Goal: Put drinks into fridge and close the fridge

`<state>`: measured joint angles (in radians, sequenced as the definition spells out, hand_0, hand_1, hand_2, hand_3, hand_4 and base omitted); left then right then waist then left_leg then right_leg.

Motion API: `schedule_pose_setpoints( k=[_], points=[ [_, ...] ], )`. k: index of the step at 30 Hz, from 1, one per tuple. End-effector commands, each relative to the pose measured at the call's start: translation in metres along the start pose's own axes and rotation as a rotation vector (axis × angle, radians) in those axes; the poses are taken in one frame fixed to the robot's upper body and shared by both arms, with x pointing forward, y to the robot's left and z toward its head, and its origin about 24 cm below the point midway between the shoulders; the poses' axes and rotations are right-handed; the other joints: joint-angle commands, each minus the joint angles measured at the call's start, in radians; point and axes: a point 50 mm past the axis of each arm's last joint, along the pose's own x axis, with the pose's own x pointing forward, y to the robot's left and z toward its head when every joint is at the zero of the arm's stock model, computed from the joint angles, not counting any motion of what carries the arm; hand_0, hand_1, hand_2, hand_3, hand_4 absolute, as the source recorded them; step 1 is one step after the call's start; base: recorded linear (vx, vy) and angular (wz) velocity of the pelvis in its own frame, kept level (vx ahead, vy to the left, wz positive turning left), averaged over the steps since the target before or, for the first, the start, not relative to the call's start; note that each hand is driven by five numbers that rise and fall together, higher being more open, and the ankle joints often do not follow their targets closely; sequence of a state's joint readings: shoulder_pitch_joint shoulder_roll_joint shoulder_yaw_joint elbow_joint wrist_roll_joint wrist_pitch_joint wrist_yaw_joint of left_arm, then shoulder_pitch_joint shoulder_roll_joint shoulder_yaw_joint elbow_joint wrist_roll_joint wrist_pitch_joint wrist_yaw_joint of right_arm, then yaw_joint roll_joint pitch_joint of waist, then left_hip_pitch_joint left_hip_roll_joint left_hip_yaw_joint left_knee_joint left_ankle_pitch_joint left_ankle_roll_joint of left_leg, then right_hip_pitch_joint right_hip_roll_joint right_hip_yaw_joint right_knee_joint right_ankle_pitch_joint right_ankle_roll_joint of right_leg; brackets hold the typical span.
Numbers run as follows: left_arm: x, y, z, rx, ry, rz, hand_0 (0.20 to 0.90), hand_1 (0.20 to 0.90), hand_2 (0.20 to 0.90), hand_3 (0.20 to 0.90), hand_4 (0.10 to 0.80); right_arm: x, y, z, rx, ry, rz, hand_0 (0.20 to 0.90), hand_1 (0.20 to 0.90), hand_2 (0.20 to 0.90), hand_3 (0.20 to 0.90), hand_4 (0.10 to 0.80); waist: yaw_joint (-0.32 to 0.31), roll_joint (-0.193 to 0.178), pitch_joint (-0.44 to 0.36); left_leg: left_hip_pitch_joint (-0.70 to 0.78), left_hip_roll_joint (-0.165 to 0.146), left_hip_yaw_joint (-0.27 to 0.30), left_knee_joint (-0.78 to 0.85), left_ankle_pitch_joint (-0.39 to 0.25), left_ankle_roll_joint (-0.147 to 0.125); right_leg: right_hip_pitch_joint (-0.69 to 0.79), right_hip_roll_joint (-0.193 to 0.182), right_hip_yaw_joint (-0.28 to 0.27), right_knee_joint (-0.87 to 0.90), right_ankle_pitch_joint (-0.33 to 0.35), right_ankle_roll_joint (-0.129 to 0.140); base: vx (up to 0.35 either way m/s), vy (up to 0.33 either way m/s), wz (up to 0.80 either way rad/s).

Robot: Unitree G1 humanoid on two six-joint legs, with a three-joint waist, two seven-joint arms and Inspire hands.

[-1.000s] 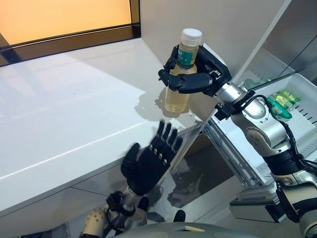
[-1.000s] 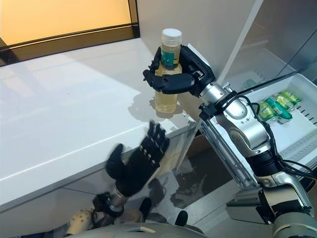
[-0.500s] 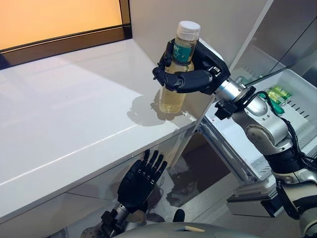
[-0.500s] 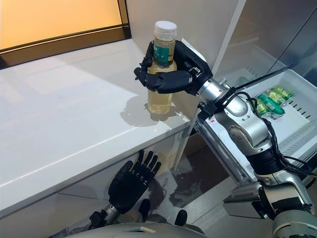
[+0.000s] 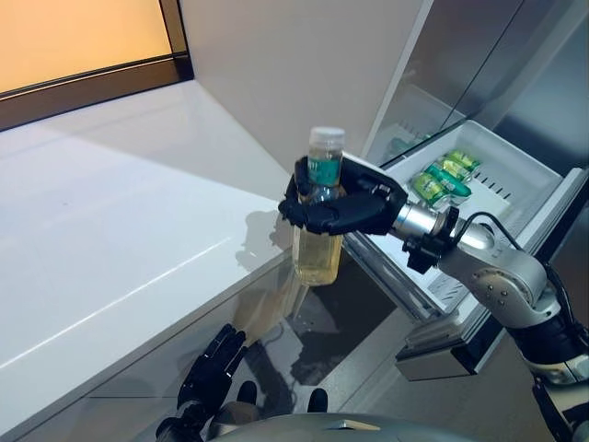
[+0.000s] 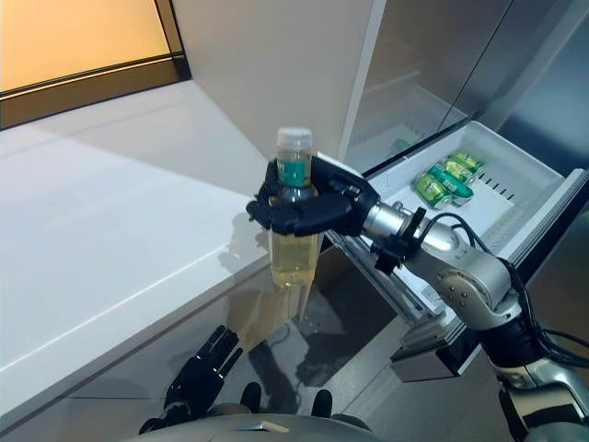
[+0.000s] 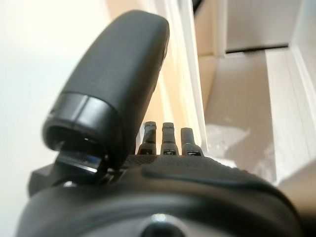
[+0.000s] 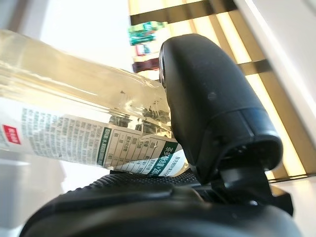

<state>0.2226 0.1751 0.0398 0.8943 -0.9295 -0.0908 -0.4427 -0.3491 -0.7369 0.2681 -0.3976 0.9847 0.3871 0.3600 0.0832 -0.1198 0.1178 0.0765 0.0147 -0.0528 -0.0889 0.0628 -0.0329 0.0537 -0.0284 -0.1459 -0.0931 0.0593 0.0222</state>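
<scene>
My right hand [image 5: 345, 208] is curled round a clear bottle [image 5: 319, 241] of pale yellow drink with a white cap and green label. It holds the bottle upright in the air, just past the white counter's corner [image 5: 267, 253], left of the open fridge drawer [image 5: 515, 170]. The bottle also shows in the right wrist view [image 8: 74, 118], pinned by the thumb [image 8: 207, 103]. Green cans [image 5: 442, 175] lie in the drawer. My left hand [image 5: 210, 379] hangs low below the counter edge with fingers straight; it also shows in the left wrist view [image 7: 168, 143].
The fridge drawer front [image 5: 451, 345] sticks out low at the right. A grey fridge wall [image 5: 479, 64] rises behind the drawer. A dark-framed window [image 5: 83, 87] runs along the counter's far edge.
The camera has swung right. My right hand has carried the bottle off the counter toward the drawer and lower. My left hand has dropped further below the counter edge.
</scene>
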Motion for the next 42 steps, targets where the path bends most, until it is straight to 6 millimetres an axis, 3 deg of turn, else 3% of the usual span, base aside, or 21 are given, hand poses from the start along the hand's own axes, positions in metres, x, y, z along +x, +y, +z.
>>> schedule_pose_setpoints(
  k=[1, 9, 18, 21, 29, 32, 36, 42],
  points=[
    [-0.013, 0.020, -0.020, 0.096, 0.097, 0.108, 0.900, 0.900, 0.900, 0.900, 0.800, -0.011, 0.029, 0.083, -0.257, -0.377, 0.171, 0.300, 0.300, 0.300, 0.200, 0.100, -0.003, -0.032, -0.062, 0.003, -0.027, 0.082, 0.002, -0.091, 0.015, 0.055, 0.007, -0.051, 0.015, -0.067, 0.039, 0.042, 0.026, -0.14],
    [-0.020, 0.031, -0.028, 0.173, 0.135, 0.211, 0.900, 0.900, 0.900, 0.900, 0.800, -0.032, 0.027, 0.089, -0.317, -0.423, 0.115, 0.300, 0.300, 0.300, 0.200, 0.100, -0.033, -0.060, -0.060, 0.009, -0.030, 0.104, 0.002, -0.104, 0.024, 0.041, 0.008, -0.023, 0.031, -0.060, 0.048, 0.023, 0.016, -0.10],
    [-0.041, 0.050, -0.043, 0.197, 0.155, 0.355, 0.900, 0.900, 0.900, 0.900, 0.800, -0.085, 0.002, 0.089, -0.430, -0.501, -0.217, 0.300, 0.300, 0.300, 0.200, 0.100, -0.075, -0.085, -0.057, 0.016, -0.028, 0.129, 0.002, -0.121, 0.039, 0.022, 0.016, 0.015, 0.050, -0.052, 0.058, 0.003, -0.009, -0.11],
    [-0.046, 0.054, -0.045, 0.204, 0.152, 0.379, 0.900, 0.900, 0.900, 0.900, 0.800, -0.111, -0.008, 0.095, -0.542, -0.537, -0.377, 0.300, 0.300, 0.300, 0.200, 0.100, -0.088, -0.096, -0.059, 0.019, -0.027, 0.138, 0.006, -0.130, 0.042, 0.019, 0.020, 0.027, 0.052, -0.049, 0.063, 0.004, -0.044, -0.18],
    [-0.047, 0.058, -0.042, 0.198, 0.160, 0.379, 0.900, 0.900, 0.900, 0.900, 0.800, -0.137, -0.032, 0.120, -0.840, -0.446, -0.632, 0.300, 0.300, 0.300, 0.200, 0.100, -0.094, -0.110, -0.070, 0.024, -0.025, 0.147, 0.002, -0.134, 0.037, 0.027, 0.028, 0.028, 0.035, -0.038, 0.068, 0.012, -0.021, -0.11],
    [-0.046, 0.066, -0.025, 0.179, 0.182, 0.383, 0.900, 0.900, 0.900, 0.900, 0.800, -0.136, -0.038, 0.140, -0.964, -0.378, -0.658, 0.300, 0.300, 0.300, 0.200, 0.100, -0.097, -0.094, -0.078, 0.025, -0.028, 0.147, 0.002, -0.129, 0.034, 0.027, 0.028, 0.029, 0.028, -0.033, 0.069, 0.037, 0.079, -0.02],
    [-0.043, 0.067, -0.019, 0.178, 0.213, 0.391, 0.900, 0.900, 0.900, 0.900, 0.800, -0.115, -0.045, 0.172, -1.056, -0.310, -0.635, 0.300, 0.300, 0.300, 0.200, 0.100, -0.074, -0.089, -0.087, 0.027, -0.032, 0.140, 0.002, -0.128, 0.034, 0.035, 0.027, 0.020, 0.017, -0.034, 0.069, 0.061, 0.044, -0.03],
    [-0.046, 0.069, -0.021, 0.200, 0.238, 0.393, 0.900, 0.900, 0.900, 0.900, 0.800, -0.089, -0.058, 0.187, -1.045, -0.232, -0.600, 0.300, 0.300, 0.300, 0.200, 0.100, -0.036, -0.103, -0.087, 0.021, -0.033, 0.125, 0.002, -0.123, 0.033, 0.041, 0.026, 0.003, 0.007, -0.033, 0.068, 0.049, -0.010, -0.01]
  ],
)
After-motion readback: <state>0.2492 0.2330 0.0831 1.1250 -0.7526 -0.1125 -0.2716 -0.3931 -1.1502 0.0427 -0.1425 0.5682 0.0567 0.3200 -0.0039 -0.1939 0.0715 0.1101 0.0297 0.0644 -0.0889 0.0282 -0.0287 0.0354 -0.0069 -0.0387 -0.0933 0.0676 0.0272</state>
